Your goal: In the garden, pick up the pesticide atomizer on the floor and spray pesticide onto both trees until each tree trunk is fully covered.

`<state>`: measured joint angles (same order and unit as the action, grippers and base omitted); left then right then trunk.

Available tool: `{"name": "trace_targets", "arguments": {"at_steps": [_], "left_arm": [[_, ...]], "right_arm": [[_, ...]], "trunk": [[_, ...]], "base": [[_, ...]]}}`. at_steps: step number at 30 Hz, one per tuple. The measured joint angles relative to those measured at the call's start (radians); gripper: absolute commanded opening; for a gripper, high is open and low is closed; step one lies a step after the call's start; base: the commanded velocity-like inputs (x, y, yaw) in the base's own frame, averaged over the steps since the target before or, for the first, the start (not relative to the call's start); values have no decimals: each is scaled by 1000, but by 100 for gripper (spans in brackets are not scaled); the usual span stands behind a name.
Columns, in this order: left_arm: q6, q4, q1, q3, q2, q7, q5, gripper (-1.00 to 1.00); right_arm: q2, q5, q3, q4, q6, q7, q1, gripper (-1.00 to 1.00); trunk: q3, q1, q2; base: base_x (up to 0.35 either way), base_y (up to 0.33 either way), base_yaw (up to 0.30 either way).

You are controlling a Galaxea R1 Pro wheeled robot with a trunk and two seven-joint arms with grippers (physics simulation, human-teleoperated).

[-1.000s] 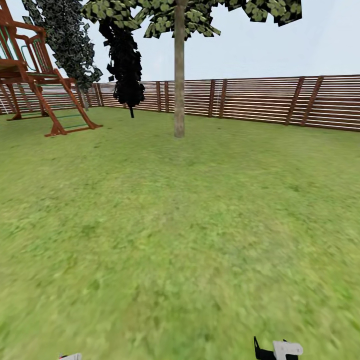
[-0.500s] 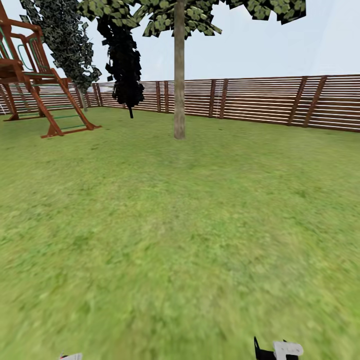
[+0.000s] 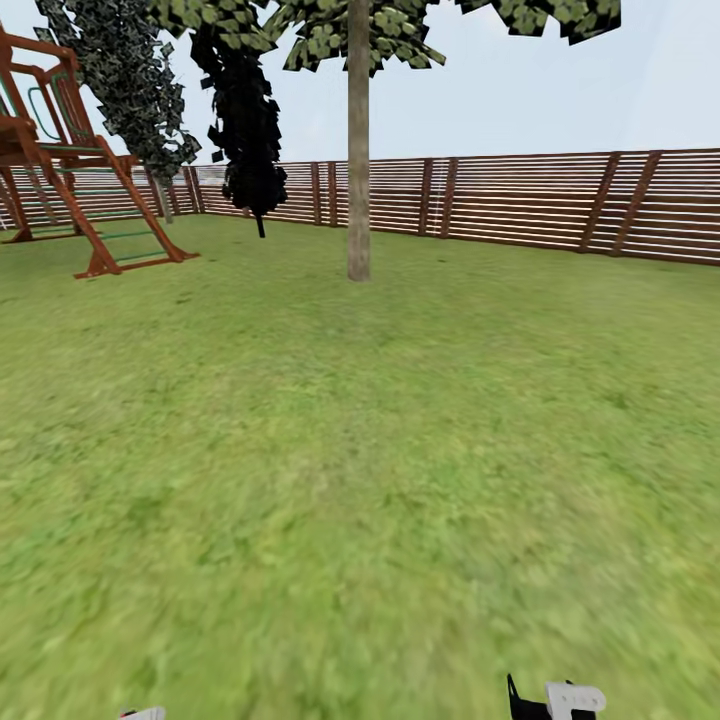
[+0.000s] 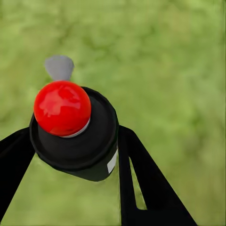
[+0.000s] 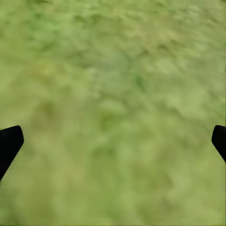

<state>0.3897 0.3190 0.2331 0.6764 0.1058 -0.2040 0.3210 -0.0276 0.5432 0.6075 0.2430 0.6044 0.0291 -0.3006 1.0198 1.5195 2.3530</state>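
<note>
Pesticide atomizer point(image 4: 75, 134), a black cylindrical can with a glossy red dome cap and a small grey nozzle, sits pinched between the two black fingers of the left gripper point(image 4: 70, 155), seen in the left wrist view above blurred grass.

Largest to smallest:

Green lawn point(image 3: 380, 450) of the garden, spreading wide to a brown horizontal-slat wooden fence point(image 3: 520, 200).

Tall tree with a smooth, bare grey-tan trunk point(image 3: 358, 150), standing upright ahead and near centre in the head view, well apart from the robot; leafy crown above.

Reddish wooden play tower point(image 3: 70, 170) at the far left, with two dark, narrow cypress-like trees point(image 3: 245, 120) beside it.

Right gripper point(image 5: 113, 141), fingers spread wide with nothing between them, over bare grass.

Handling, as a judgement: the can looks rigid, light and smooth-walled, so it could slip or twist if held loosely. The best hold is around the black body below the cap, as now, leaving the red cap and nozzle free. The nozzle must face the trunk before spraying.
</note>
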Motion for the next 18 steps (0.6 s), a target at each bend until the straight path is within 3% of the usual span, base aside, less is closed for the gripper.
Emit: {"name": "trace_targets", "arguments": {"at_steps": [18], "left_arm": [[0, -20, 0, -2, 0, 0, 2, -100]], "right_arm": [[3, 1, 0, -2, 0, 0, 0, 100]], "trunk": [[0, 0, 0]], "base": [[340, 0, 0]]}}
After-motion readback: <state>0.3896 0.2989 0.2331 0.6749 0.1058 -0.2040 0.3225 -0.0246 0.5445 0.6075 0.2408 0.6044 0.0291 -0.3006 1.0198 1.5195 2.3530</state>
